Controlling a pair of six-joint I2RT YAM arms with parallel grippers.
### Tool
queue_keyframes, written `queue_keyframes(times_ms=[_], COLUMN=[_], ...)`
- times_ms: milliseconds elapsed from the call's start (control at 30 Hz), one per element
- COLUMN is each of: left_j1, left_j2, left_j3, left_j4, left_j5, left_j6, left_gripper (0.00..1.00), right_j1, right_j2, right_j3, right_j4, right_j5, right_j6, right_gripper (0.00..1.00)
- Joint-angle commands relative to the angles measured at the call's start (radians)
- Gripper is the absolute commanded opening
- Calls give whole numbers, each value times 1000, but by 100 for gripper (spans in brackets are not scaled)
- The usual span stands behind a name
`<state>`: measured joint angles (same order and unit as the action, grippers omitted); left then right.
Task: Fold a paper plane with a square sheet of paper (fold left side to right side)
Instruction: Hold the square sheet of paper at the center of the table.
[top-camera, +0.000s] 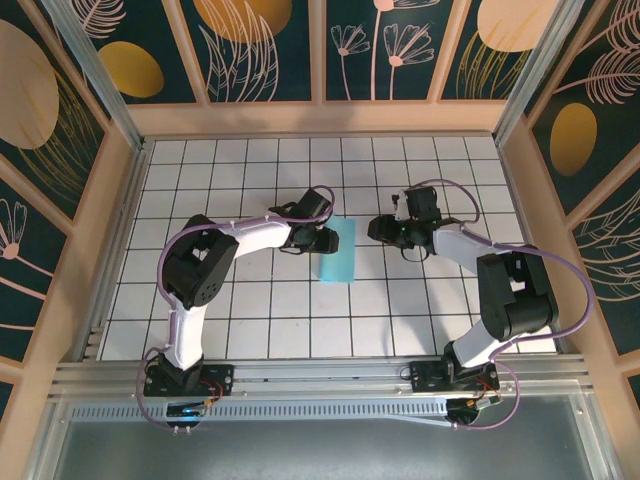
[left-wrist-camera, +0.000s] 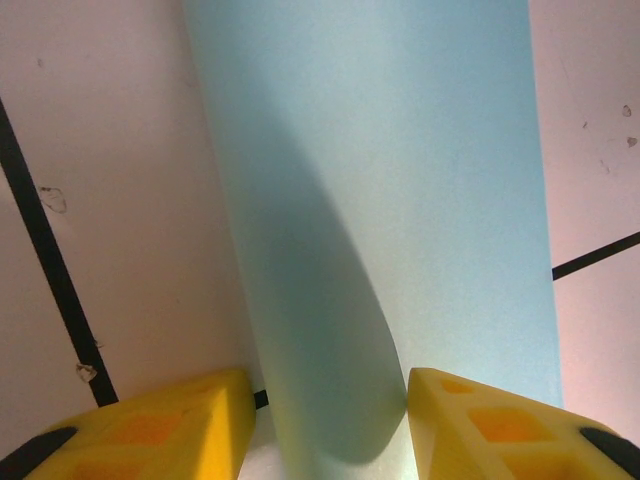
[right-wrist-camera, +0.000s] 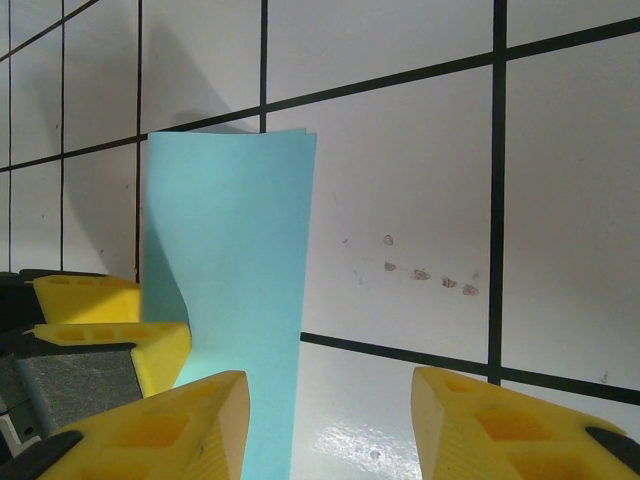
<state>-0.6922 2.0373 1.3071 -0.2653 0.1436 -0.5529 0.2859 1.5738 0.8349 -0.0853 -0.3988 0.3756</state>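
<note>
Left pincer (top-camera: 318, 240): low at the left edge of the sheet, jaws partly apart.
Left pincer, own wrist view: the yellow fingers (left-wrist-camera: 180, 425) stand either side of the sheet's left long edge. The right-hand one touches the raised curl of paper, and the left-hand one sits just beside the paper's edge.
Left pincer grip: the jaws straddle the paper's left edge, with no tight pinch to be made out.
Right pincer (top-camera: 378, 230): just right of the sheet and apart from it, jaws partly apart over bare counter.
Right pincer, own wrist view: its yellow fingers (right-wrist-camera: 500, 430) frame white tile, with the sheet running past the left-hand one.
Sheet of paper (top-camera: 335, 252): turquoise-blue, lying near the middle of the counter between the two pincers. It is doubled over into a narrow strip with its long sides running away from the arm bases.
Sheet's upper layer: not flat, but bowing up in a soft curve on the left pincer's side and with that pincer's shadow falling on it.
Counter (top-camera: 250, 320): white, ruled into a grid by black lines.
</note>
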Motion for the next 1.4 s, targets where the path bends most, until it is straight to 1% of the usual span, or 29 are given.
queue_keyframes(times_ms=[0,500,1367], left_j1=[-1,-2,-2], left_j2=[76,90,96], left_j3=[-46,-34,-37], left_j4=[-68,-78,-83], left_j5=[-39,-24,2], left_j6=[-10,6,39], left_gripper=[47,48,49], right_j1=[10,16,43], right_j2=[17,24,54], right_j3=[-8,-7,18], right_j4=[28,51,51], right_j5=[-18,-63,-69], right_j6=[6,20,26], right_gripper=[46,46,47])
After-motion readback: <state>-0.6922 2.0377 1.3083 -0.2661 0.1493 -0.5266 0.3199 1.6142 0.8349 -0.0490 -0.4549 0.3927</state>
